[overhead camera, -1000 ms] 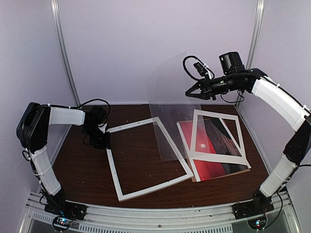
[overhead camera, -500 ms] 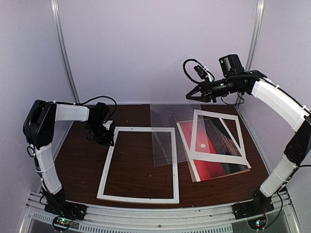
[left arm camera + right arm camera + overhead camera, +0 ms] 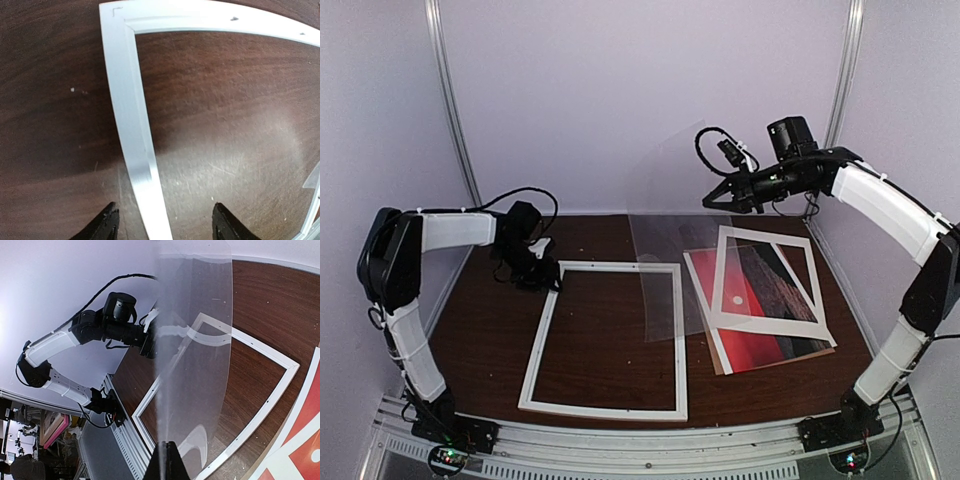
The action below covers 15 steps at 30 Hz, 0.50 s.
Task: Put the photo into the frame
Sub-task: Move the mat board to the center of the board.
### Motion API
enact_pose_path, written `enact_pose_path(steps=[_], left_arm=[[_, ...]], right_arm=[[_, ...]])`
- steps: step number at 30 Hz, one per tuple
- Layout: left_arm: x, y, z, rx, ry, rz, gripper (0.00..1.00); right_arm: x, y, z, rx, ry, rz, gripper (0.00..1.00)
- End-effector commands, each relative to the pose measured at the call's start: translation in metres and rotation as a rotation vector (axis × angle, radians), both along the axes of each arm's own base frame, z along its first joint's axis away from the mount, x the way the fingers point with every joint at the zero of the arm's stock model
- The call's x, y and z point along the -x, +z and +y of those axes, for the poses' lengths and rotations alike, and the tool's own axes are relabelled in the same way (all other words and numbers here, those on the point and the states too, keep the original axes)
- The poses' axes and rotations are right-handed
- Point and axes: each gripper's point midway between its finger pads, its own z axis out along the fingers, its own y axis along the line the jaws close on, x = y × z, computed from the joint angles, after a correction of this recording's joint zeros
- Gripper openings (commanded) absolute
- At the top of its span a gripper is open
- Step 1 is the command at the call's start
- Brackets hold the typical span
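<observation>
The left gripper (image 3: 165,221), jaws spread, is straddling the frame (image 3: 127,100) rail. The right gripper (image 3: 165,446) is pinching the clear sheet (image 3: 197,325) upright

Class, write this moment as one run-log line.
left gripper: open over frame corner | right gripper: shut on clear sheet, held up | photo: under mat, outside frame

white frame lying empty, sunset photo beside it
the frame (image 3: 605,408) lies flat on the dark bench (image 3: 480,340), its thin white rim unbroken and bare wood showing through the opening. the photo (image 3: 760,345), a red sky with a small white sun over dark rocks, lies flat and slightly skewed just to the frame's right, partly under a white mat (image 3: 770,326).
</observation>
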Motion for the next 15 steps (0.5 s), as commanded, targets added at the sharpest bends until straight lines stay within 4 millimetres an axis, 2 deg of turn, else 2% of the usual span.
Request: enact_pose_path(steps=[1,4,7,15], left_arm=[[0.024,0.018,0.0,0.053,0.013,-0.005,0.65],[0.034,0.021,0.004,0.066,0.043,-0.027,0.65],[0.035,0.025,0.008,0.079,0.08,-0.06,0.67],[0.018,0.046,0.042,0.108,0.232,-0.128,0.8]], right_arm=[[-0.003,0.009,0.001,-0.028,-0.006,-0.021,0.0],[0.0,0.018,0.008,-0.041,-0.013,-0.017,0.0],[0.007,0.028,0.026,-0.062,-0.008,-0.023,0.0],[0.041,0.047,0.109,-0.145,0.074,-0.002,0.0]])
